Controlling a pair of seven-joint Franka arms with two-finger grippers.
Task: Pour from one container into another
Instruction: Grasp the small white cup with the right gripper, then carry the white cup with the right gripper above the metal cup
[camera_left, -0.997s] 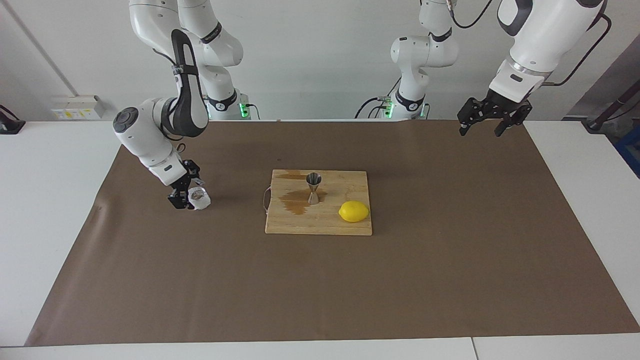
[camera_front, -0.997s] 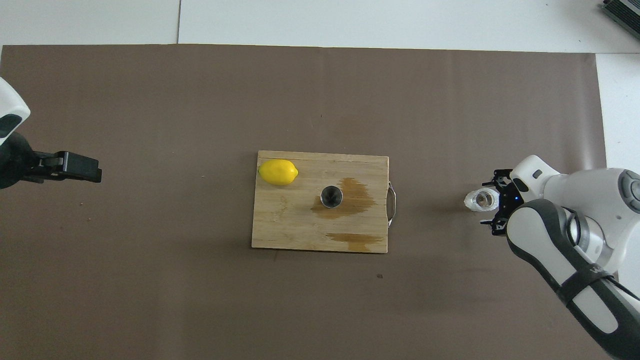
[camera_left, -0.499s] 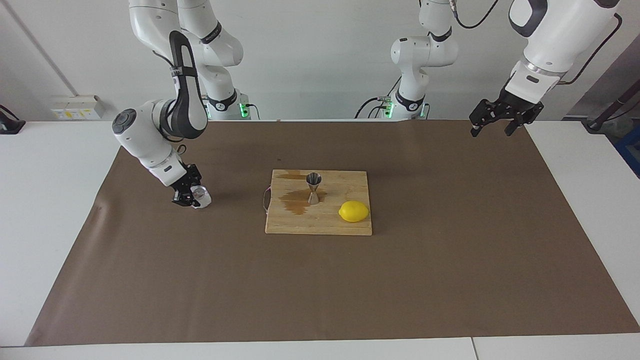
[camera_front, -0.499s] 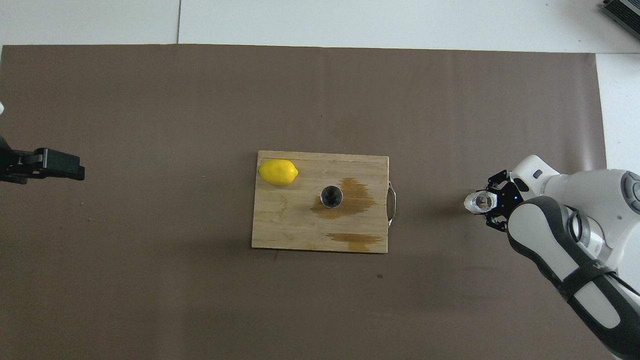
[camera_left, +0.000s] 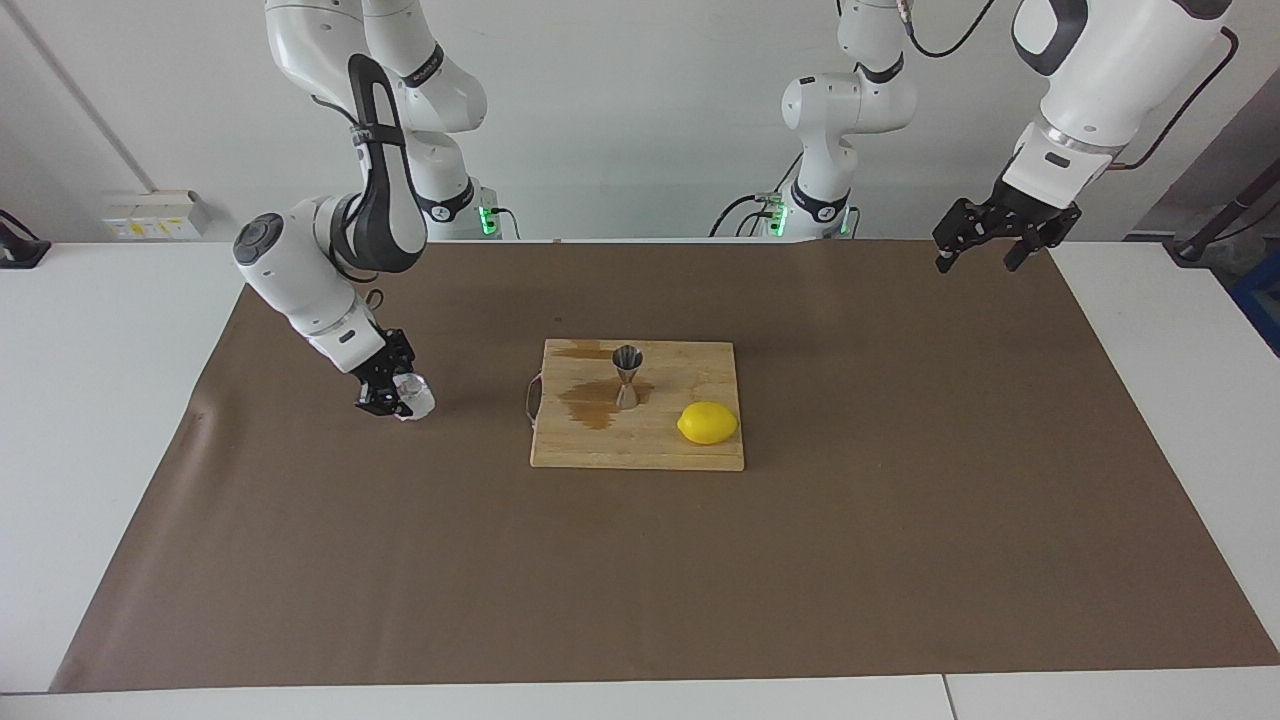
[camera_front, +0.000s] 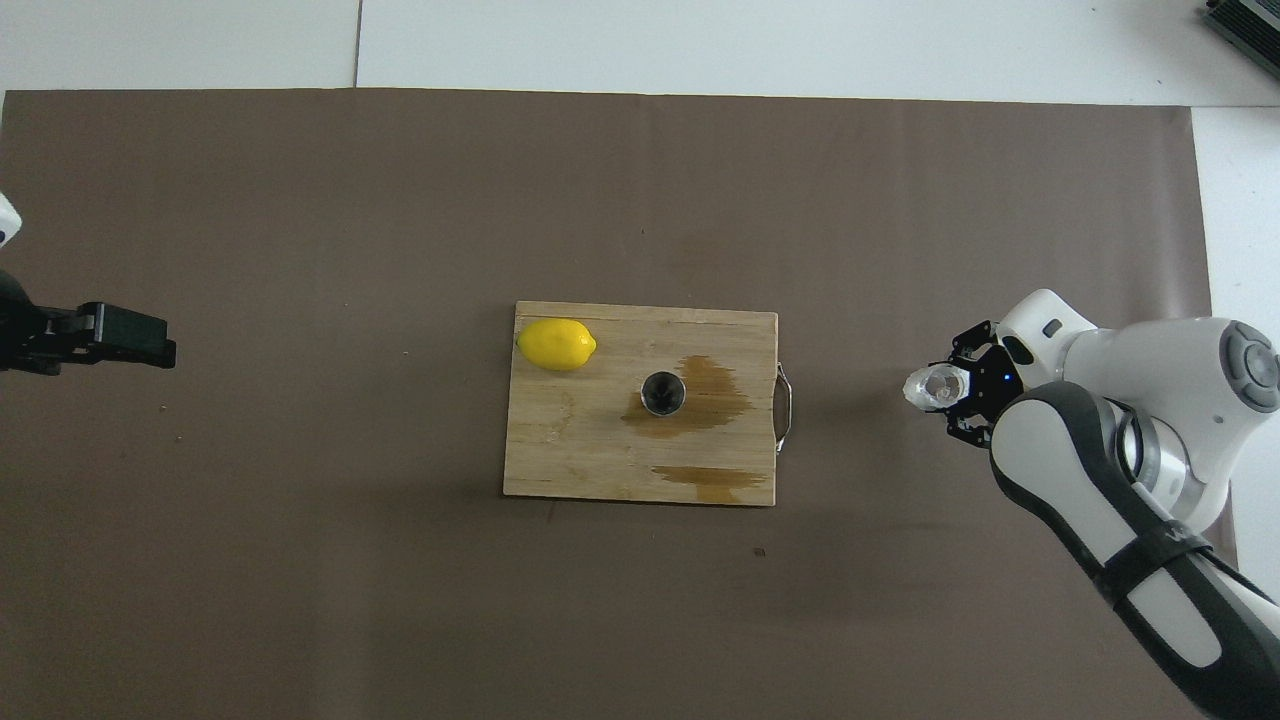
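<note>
The crinkled translucent-white cup is held in my right gripper, which is shut on it low over the brown mat, toward the right arm's end of the table. The steel hourglass jigger stands upright on the wooden cutting board in the middle of the table. My left gripper is open and empty, raised over the mat's edge at the left arm's end, where that arm waits.
A yellow lemon lies on the board, toward the left arm's end. Brown wet stains spread on the board around the jigger. The board has a metal handle on the side facing the cup.
My right gripper closed on the cup, then shifted it a little toward the cutting board. My left gripper drew back toward its end of the table.
</note>
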